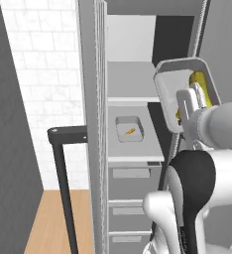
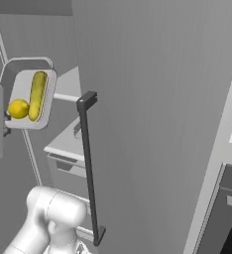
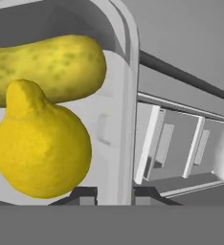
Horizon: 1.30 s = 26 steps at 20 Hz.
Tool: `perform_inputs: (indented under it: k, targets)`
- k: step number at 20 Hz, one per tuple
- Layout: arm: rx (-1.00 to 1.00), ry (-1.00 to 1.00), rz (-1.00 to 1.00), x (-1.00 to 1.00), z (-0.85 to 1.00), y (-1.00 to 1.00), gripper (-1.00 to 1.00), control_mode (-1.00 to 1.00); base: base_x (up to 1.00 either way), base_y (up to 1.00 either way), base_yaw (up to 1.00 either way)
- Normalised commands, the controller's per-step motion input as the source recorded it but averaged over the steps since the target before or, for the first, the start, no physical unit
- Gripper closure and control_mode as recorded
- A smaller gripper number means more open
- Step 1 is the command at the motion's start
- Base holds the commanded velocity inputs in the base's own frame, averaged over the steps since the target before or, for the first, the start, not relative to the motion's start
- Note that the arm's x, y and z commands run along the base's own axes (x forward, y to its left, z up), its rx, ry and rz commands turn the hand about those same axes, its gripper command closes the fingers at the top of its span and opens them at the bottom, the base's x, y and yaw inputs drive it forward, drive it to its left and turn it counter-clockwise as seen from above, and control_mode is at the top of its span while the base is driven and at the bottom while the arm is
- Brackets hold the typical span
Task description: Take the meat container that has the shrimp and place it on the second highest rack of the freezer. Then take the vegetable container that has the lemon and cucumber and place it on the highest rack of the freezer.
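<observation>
Left base view: freezer [image 1: 133, 163] open; shrimp [image 1: 130, 131] in its tray [image 1: 130, 128] on the second-highest rack [image 1: 133, 149]; highest rack [image 1: 130, 82] above it bare. Gripper [image 3: 115, 194] narrow, clamped on the rim of the vegetable tray [image 3: 118, 95], held steeply tilted in front of the open freezer, near highest-rack level. Tray contents: lemon [image 3: 39, 148] and cucumber [image 3: 47, 67], touching; black door handle [image 2: 89, 168] just beside.

No writing, label, brand, number or sign can be read on anything in these views.
</observation>
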Motion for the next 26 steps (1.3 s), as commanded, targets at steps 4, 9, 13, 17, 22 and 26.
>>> perform_inputs:
  k: [4,9,13,17,22,26]
  targets:
    - [0.0,0.18,0.0,1.0,0.36,0.19,1.0,-1.0,0.0,0.0,0.0]
    - [0.0,0.14,-0.02,1.0,0.2,0.0,1.0,-1.0,0.0,0.0,0.0]
    - [0.0,0.06,-0.04,1.0,0.0,-0.18,1.0,-1.0,0.0,0.0,0.0]
    - [0.0,0.08,-0.06,1.0,-0.01,-0.12,1.0,-1.0,0.0,0.0,0.0]
    - [0.0,0.17,-0.03,1.0,-0.12,-0.13,1.0,-1.0,0.0,0.0,0.0]
    - [0.0,0.2,-0.02,1.0,-0.31,0.0,1.0,-1.0,0.0,0.0,0.0]
